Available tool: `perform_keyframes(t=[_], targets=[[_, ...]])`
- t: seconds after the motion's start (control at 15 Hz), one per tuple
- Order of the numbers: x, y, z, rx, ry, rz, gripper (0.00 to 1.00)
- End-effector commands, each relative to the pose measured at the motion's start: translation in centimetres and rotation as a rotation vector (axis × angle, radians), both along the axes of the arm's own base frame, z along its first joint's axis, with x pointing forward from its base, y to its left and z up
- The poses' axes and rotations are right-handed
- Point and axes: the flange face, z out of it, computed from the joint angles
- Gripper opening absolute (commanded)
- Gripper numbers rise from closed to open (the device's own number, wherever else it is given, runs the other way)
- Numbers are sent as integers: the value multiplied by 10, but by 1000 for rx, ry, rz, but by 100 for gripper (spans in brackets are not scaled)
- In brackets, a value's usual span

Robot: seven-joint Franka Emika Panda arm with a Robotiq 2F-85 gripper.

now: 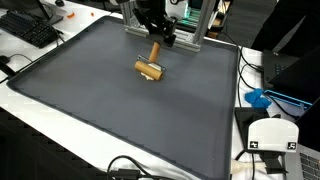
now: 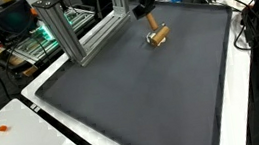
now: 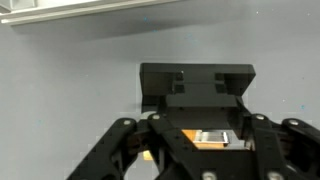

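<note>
Black Robotiq gripper [image 1: 160,40] sits at the far end of the dark grey rubbery mat [image 1: 120,115], close to the silver aluminium frame posts [image 2: 69,30]. Right under it is a small light-brown wooden hand roller w/ a thin handle [image 1: 150,66]. Its chunky head rests on a small white item on the mat and the handle runs up from the head to the fingertips. The same shows in both exterior views, w/ the roller [image 2: 156,35] directly below the gripper [image 2: 149,12].

Fingers are partly open at the top end of the handle, not drawn together. In the wrist view the gripper [image 3: 197,92] has its black links converging to the centre, and a tan/orange bit of the roller [image 3: 210,138] shows betw. them. Can't tell how firm the grip is, but the handle is tilted steeply up, not lying nearly flat.

The roller is roughly mid-width of the mat but well toward the far edge.

Around it: the mat covers most of a white table [image 1: 45,135]. A black keyboard [image 1: 30,30] lies off the mat at one corner. A blue plastic item [image 1: 258,98] and a white box-like device w/ a black-marked label [image 1: 270,135] sit along the table's side, well apart from the roller. There's also a tiny orange speck [image 2: 4,128] on the white surface near the corner, too small to ID.
</note>
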Motion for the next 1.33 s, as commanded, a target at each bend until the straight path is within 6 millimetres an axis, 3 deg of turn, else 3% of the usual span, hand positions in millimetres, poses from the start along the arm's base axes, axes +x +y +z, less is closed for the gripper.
perform_keyframes(t=[0.0,1.27], targets=[[-4,-1,-4,16,64,-14,35],[-25,-1,-16,23,286,24,35]])
